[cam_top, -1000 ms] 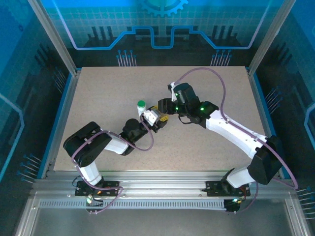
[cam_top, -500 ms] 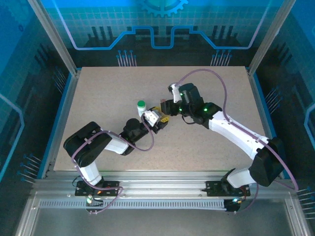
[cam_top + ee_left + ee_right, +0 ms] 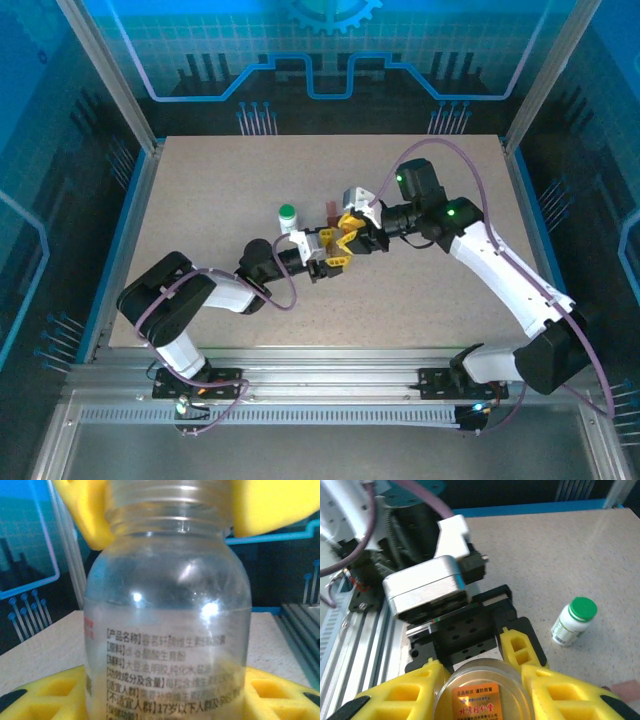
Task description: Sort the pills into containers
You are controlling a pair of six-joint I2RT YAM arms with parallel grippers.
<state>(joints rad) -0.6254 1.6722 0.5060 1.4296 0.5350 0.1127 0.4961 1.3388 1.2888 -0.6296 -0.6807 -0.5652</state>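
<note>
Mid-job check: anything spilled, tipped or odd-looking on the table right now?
Nothing stands out. The green-capped bottle stands upright on the table. The left end effector and the right end effector both grip one clear bottle, which looks like a deliberate two-handed hold, not a fault.

The left gripper (image 3: 322, 247) and the right gripper (image 3: 352, 232) meet near the middle of the table (image 3: 200, 200), and their yellow fingers (image 3: 348, 221) are close together. Just behind them stands the dark red box (image 3: 330, 211). The green-capped white bottle (image 3: 287, 217) is upright to its left.
</note>
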